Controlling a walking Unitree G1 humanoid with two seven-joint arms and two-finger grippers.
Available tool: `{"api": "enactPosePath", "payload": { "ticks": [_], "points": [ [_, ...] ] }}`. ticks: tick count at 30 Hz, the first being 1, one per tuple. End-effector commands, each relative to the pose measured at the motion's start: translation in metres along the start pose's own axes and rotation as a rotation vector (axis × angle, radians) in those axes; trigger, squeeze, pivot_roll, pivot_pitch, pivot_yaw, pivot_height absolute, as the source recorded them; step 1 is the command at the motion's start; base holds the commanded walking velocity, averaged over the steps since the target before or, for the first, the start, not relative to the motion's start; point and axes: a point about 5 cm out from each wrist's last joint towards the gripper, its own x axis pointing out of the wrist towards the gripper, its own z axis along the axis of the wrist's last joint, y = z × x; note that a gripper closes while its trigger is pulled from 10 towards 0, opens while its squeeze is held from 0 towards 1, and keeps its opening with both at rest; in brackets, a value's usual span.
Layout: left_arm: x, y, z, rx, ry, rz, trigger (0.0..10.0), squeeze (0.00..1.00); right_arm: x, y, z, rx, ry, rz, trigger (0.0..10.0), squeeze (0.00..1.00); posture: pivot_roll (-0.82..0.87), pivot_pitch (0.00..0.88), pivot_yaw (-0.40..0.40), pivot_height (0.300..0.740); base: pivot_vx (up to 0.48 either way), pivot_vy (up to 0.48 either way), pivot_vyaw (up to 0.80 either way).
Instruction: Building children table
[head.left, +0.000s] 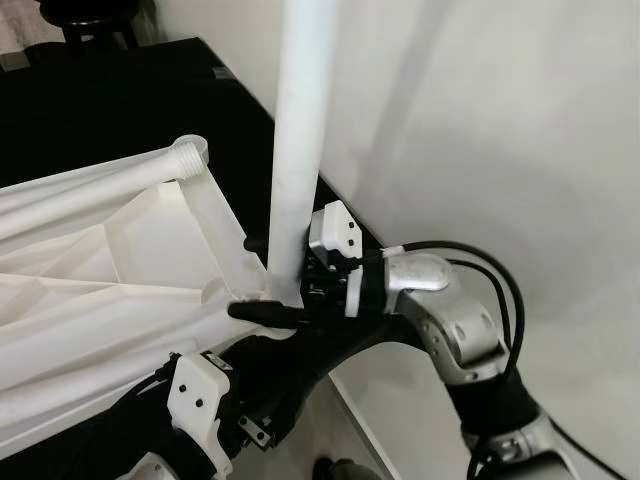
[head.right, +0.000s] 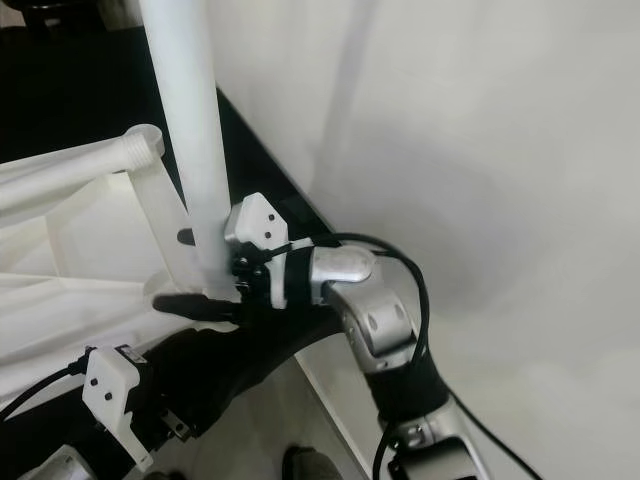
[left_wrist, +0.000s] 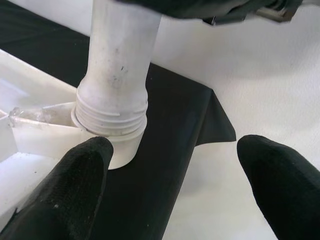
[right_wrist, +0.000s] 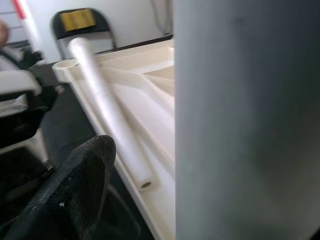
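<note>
The white table top (head.left: 100, 290) lies upside down on a black mat. A white table leg (head.left: 300, 140) stands upright in its near corner socket (left_wrist: 117, 145), threaded end partly in. My right gripper (head.left: 262, 280) is open around this leg just above the socket, and the leg looms close in the right wrist view (right_wrist: 245, 120) beside one black finger (right_wrist: 75, 185). My left gripper (left_wrist: 175, 165) is open, just below and in front of the socket, touching nothing. A second leg (head.left: 100, 185) lies loose across the table top, also seen from the right wrist (right_wrist: 110, 115).
A white wall (head.left: 500, 130) rises close on the right, right behind the standing leg. The black mat (head.left: 120, 100) stretches to the back, where a dark chair (right_wrist: 80, 20) stands. A pale floor strip (head.left: 370, 420) runs between mat and wall.
</note>
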Motion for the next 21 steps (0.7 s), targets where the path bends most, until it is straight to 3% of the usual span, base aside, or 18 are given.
{"api": "enactPosePath", "payload": {
  "ticks": [1,2,3,6,7,16,18,21],
  "points": [
    [-0.001,-0.002,-0.004,-0.020,0.021,0.003,10.0,0.00,0.003,0.000,-0.002,0.006,-0.007,0.078,10.0,0.00,-0.20,0.225,-0.113,0.740,0.000,0.000,0.00],
    [-0.001,-0.002,-0.004,-0.020,0.021,0.003,10.0,0.00,0.003,0.000,-0.002,0.006,-0.007,0.078,10.0,0.00,-0.20,0.225,-0.113,0.740,0.000,0.000,0.00],
    [-0.001,-0.002,-0.004,-0.021,0.020,0.003,10.0,0.00,0.003,-0.003,-0.002,0.008,-0.002,0.082,5.3,0.00,-0.20,0.225,-0.113,0.740,0.000,0.000,0.00],
    [-0.001,-0.003,-0.004,-0.021,0.020,0.002,10.0,0.00,0.002,-0.004,-0.002,0.001,0.006,0.101,5.3,0.00,-0.19,0.228,-0.113,0.740,0.000,0.000,0.00],
    [-0.002,-0.003,-0.004,-0.022,0.020,0.003,10.0,0.00,0.000,-0.006,-0.003,0.003,0.008,0.104,0.0,0.00,-0.19,0.228,-0.114,0.740,0.000,0.000,0.00],
    [-0.004,-0.004,-0.003,-0.024,0.022,0.002,10.0,0.00,-0.010,-0.002,-0.012,0.013,0.026,0.118,0.0,0.00,-0.19,0.245,-0.111,0.740,0.000,0.000,0.00],
    [-0.005,-0.003,-0.003,-0.024,0.024,0.002,10.0,0.00,-0.012,0.000,-0.018,0.029,0.040,0.082,0.0,0.00,-0.20,0.247,-0.111,0.740,0.000,0.000,0.00],
    [-0.006,-0.002,-0.003,-0.023,0.028,0.003,10.0,0.00,-0.009,0.016,-0.038,0.128,0.070,-0.131,0.0,0.00,-0.20,0.248,-0.110,0.740,0.000,0.000,0.00]
  ]
}}
